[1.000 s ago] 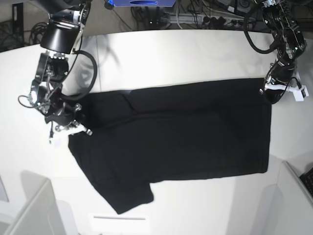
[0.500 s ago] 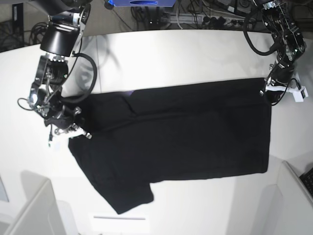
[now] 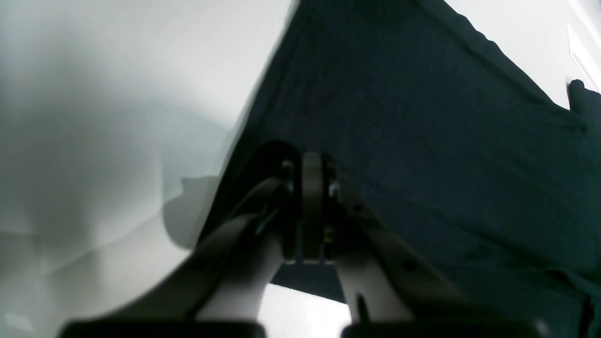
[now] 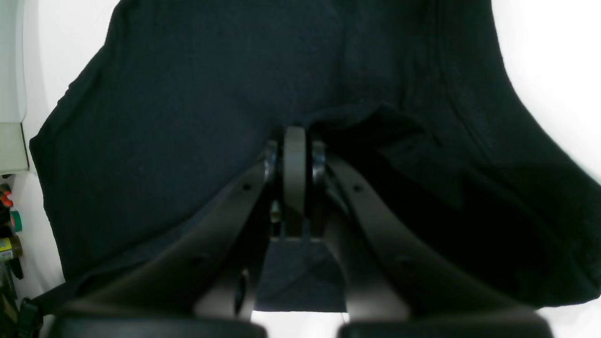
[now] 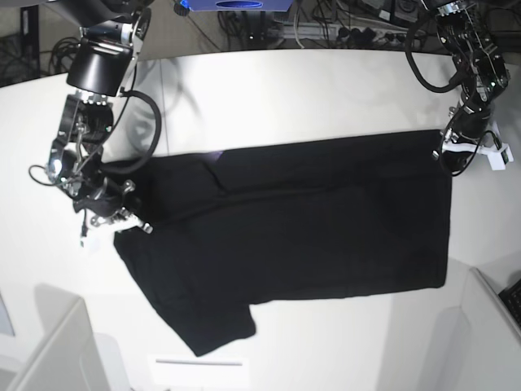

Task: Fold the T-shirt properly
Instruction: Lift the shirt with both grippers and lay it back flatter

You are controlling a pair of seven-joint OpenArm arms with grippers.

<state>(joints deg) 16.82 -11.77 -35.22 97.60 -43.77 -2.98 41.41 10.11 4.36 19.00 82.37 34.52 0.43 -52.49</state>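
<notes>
The T-shirt [image 5: 309, 220] lies spread on the white table [image 5: 309, 90], plain black side up, with one sleeve pointing to the near edge. At its far right corner my left gripper [image 5: 446, 151] is shut on the cloth. In the left wrist view the closed jaws of the left gripper [image 3: 312, 178] sit at the T-shirt [image 3: 422, 117] edge. My right gripper [image 5: 122, 220] is shut on the shirt's left edge. In the right wrist view the T-shirt [image 4: 188, 94] cloth bunches up around the tip of the right gripper [image 4: 295, 141].
A grey partition [image 5: 57, 350] stands at the near left and another panel [image 5: 488, 326] at the near right. Cables [image 5: 342, 24] run behind the table's far edge. Small coloured items [image 4: 9, 225] lie off the table's side in the right wrist view.
My right gripper has barely moved, and the shirt's left edge looks unchanged. The left gripper has barely moved.
</notes>
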